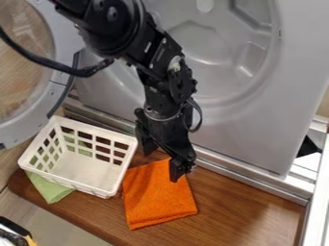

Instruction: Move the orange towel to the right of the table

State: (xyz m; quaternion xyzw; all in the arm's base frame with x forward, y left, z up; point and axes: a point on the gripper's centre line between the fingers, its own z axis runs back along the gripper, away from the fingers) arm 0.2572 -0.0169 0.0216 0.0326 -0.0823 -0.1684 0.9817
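Note:
The black gripper (161,166) hangs over the upper end of the orange towel (158,198), with its two fingers spread apart. One finger is at the towel's upper left, the other over its upper right corner; whether they touch the cloth I cannot tell. The towel lies flat on the brown wooden table (241,206), just right of the white basket, and its top edge is partly hidden by the gripper.
A white slatted basket (83,173) stands left of the towel, with a green cloth (50,188) partly beneath it. A grey metal panel (254,125) rises behind the table. Brown tabletop extends right of the towel.

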